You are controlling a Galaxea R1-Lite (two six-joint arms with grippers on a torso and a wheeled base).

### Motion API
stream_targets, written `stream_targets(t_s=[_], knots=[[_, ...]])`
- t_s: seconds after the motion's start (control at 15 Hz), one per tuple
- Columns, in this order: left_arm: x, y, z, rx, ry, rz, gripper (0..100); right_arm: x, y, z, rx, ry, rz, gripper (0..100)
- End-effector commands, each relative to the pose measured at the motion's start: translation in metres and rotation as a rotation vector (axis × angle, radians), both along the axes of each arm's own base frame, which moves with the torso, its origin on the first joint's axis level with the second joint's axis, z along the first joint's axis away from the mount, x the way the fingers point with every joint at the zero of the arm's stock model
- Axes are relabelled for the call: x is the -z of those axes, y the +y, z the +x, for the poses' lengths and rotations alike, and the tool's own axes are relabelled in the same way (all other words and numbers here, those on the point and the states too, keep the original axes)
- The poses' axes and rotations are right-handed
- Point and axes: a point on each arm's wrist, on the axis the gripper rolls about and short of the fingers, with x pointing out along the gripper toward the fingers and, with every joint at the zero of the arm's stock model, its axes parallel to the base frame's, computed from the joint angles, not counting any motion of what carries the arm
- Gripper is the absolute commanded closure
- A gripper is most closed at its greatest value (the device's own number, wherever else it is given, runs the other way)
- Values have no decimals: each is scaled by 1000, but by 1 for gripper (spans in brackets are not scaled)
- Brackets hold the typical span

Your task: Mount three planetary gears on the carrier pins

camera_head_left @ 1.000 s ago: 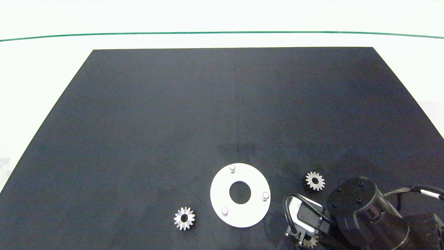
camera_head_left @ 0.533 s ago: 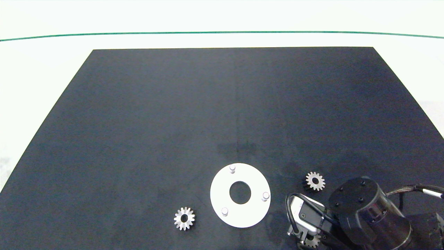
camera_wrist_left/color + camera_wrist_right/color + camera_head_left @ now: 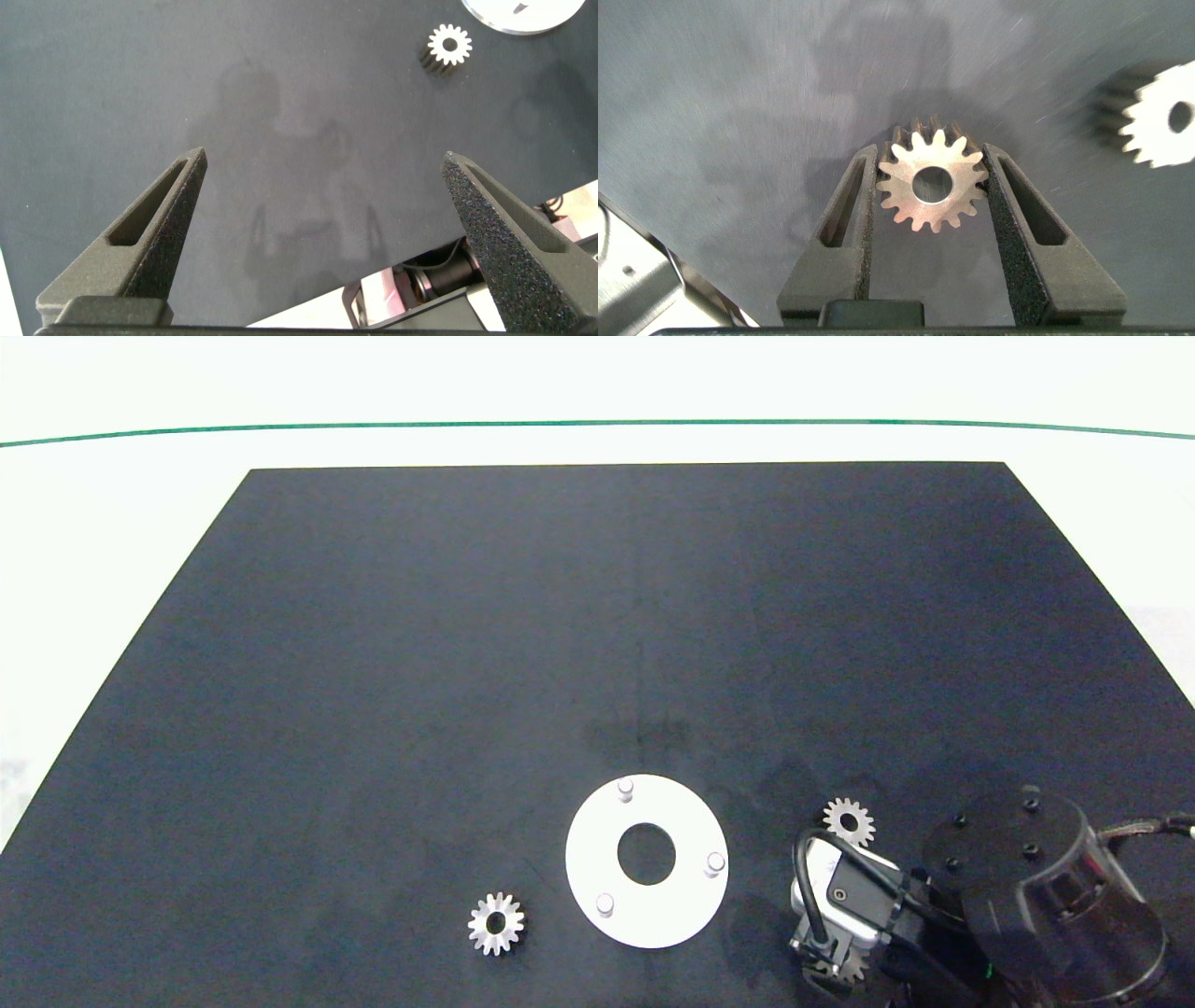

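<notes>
Overhead, the black mat (image 3: 597,663) covers most of the white table (image 3: 112,504), and a thin green line (image 3: 597,425) runs across the far side. The white disc (image 3: 646,861) lies near the mat's near edge with its three carrier pins (image 3: 625,790) standing bare. One planetary gear (image 3: 496,923) lies flat to the left of the disc, just apart from its rim. A second gear (image 3: 849,821) lies to the disc's right, just beyond the right arm's wrist camera (image 3: 840,901) and its black cable (image 3: 808,887), which partly crowd it. The right gripper (image 3: 837,969) sits low at the near edge, a third gear peeking out beneath it.

From the left wrist, the left gripper (image 3: 322,233) hangs over bare mat with its fingers spread wide and nothing between them; the left-hand gear (image 3: 449,44) and a sliver of the disc (image 3: 519,11) lie well ahead.

From the right wrist, the right gripper (image 3: 929,201) has its two fingers (image 3: 854,215) pressed against opposite teeth of the third gear (image 3: 931,184), clamping it flat-on; the second gear (image 3: 1162,114) lies off to one side, blurred.
</notes>
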Motion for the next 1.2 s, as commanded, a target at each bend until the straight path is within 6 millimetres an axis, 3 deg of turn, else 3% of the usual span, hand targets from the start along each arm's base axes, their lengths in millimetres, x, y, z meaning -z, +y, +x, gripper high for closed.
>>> stream_targets(t_s=[0.07, 0.33, 1.0, 1.2], knots=[[1, 0, 0, 1, 7, 1, 0, -25, 1, 2, 6, -63, 74, 96], [1, 0, 0, 2, 7, 3, 0, -49, 13, 11, 1, -87, 105, 96], [1, 0, 1, 8, 7, 2, 0, -51, 64, 36, -38, -13, 1, 96], [1, 0, 1, 9, 7, 2, 0, -45, 70, 40, -26, -18, -32, 96]])
